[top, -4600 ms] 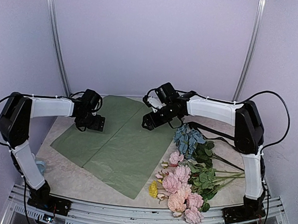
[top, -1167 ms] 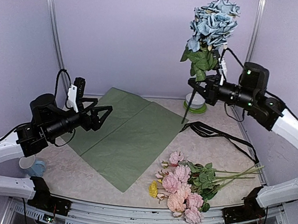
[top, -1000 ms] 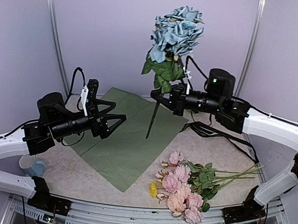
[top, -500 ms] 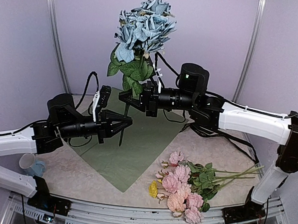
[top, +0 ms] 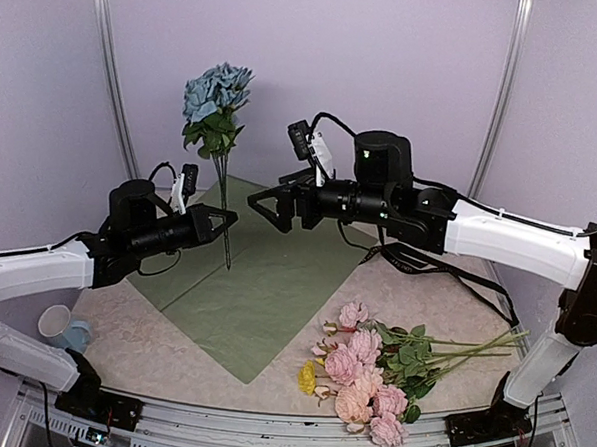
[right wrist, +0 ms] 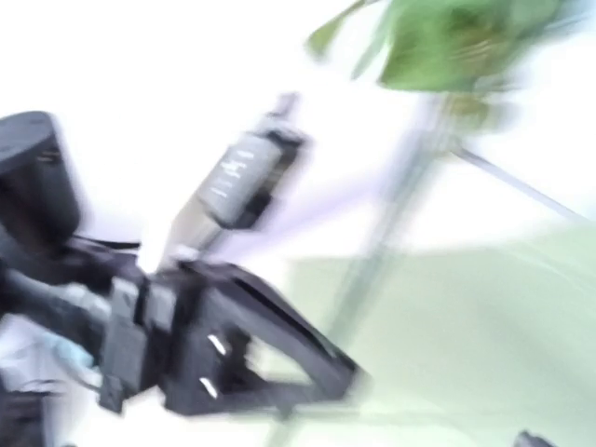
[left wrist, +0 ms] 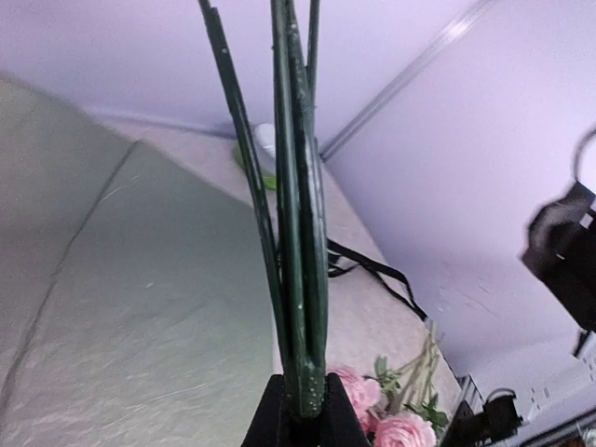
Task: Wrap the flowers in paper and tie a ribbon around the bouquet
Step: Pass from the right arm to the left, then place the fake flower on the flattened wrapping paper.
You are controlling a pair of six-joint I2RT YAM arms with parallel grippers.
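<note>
Flowers (top: 366,377) lie mostly on the table (top: 151,361) at the near right. There are about seven pink roses (top: 343,365) and one small yellow bloom (top: 307,377), heads toward the near edge and leafy green stems (top: 452,350) pointing right. One blue hydrangea (top: 217,89) is well apart from them. It is held upright in the air above the far left part of the paper (top: 265,292), with its stem end hanging free below the grip.

The left gripper (top: 225,218) is pressed together on the hydrangea's stalks. In the left wrist view several thin green stalks rise straight out of the closed black fingers (left wrist: 279,419). The right gripper (top: 264,210) hovers just beside it to the right, fingers spread wide and holding nothing. Its wrist view is too blurred to add more.

The paper lies flat, sage green. A line crosses it, either a fold or the edge of a second sheet; I cannot tell which. One black ribbon (top: 432,263) lies loose on the table to the right of the paper, trailing toward the right edge. One pale cup (top: 55,323) lies on its side at the near left.

The table top is beige and mottled like stone, with a metal rail along its near edge. Plain lilac walls close the space, and two straight metal poles (top: 111,83) run up them.
</note>
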